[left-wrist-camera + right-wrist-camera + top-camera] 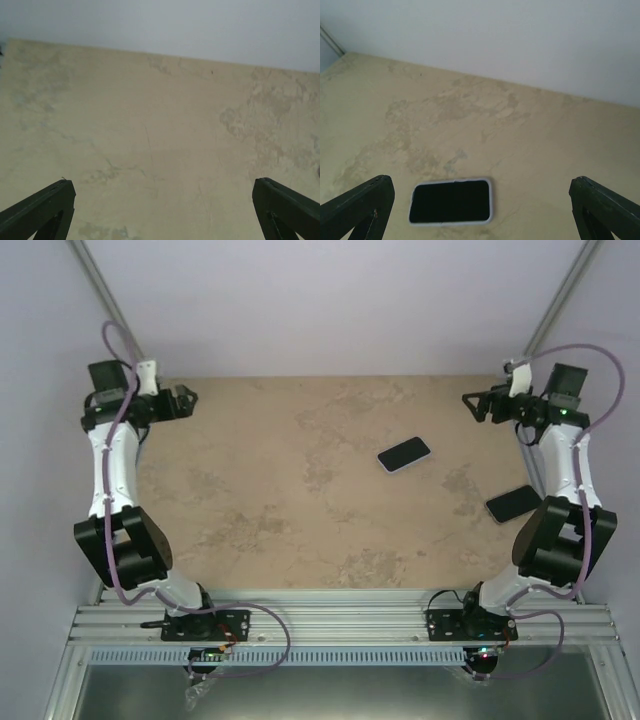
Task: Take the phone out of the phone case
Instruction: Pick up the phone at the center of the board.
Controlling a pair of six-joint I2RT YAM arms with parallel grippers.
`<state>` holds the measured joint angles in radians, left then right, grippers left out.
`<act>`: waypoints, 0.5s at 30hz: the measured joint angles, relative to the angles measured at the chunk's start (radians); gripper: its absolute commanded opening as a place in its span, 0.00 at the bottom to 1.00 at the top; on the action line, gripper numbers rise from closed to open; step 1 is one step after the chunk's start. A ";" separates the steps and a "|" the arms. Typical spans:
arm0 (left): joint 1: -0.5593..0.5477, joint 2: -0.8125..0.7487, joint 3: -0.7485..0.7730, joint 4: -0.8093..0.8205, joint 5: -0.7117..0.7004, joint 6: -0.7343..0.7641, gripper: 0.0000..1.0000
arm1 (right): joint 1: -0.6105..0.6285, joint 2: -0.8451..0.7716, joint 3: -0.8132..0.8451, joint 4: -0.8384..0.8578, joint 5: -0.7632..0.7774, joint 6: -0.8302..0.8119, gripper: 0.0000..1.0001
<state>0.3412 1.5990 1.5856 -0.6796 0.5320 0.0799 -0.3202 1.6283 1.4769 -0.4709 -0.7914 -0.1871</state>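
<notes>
Right gripper point(473, 405), left gripper point(188, 400): jaws fully spread, both empty. Phone point(451, 201) flat on mottled stone-look table point(260, 490), right of centre, inside case point(491, 201). Glossy black face, pale rounded rim. Likely light, rigid, slippery, scratch-prone; pinch long edges, peel rim at corner

Beige mottled table point(300, 490); pale wall point(330, 300) behind; aluminium rail point(340, 625) at near edge.
</notes>
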 measured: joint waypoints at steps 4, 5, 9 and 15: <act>-0.085 -0.005 -0.101 0.023 -0.060 -0.008 1.00 | 0.056 -0.034 -0.104 0.008 0.046 0.015 0.98; -0.101 -0.005 -0.115 0.024 -0.067 -0.008 0.99 | 0.068 -0.043 -0.126 0.008 0.051 0.019 0.98; -0.188 -0.005 -0.164 0.036 -0.083 -0.005 0.99 | 0.103 -0.084 -0.210 0.008 0.069 0.038 0.98; -0.380 0.015 -0.159 0.047 -0.094 0.011 0.99 | 0.103 -0.168 -0.327 0.017 0.085 0.091 0.98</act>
<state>-0.0391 1.6142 1.4261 -0.6323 0.4381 0.0914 -0.2173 1.4601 1.1503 -0.4541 -0.7067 -0.0963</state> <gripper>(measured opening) 0.995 0.976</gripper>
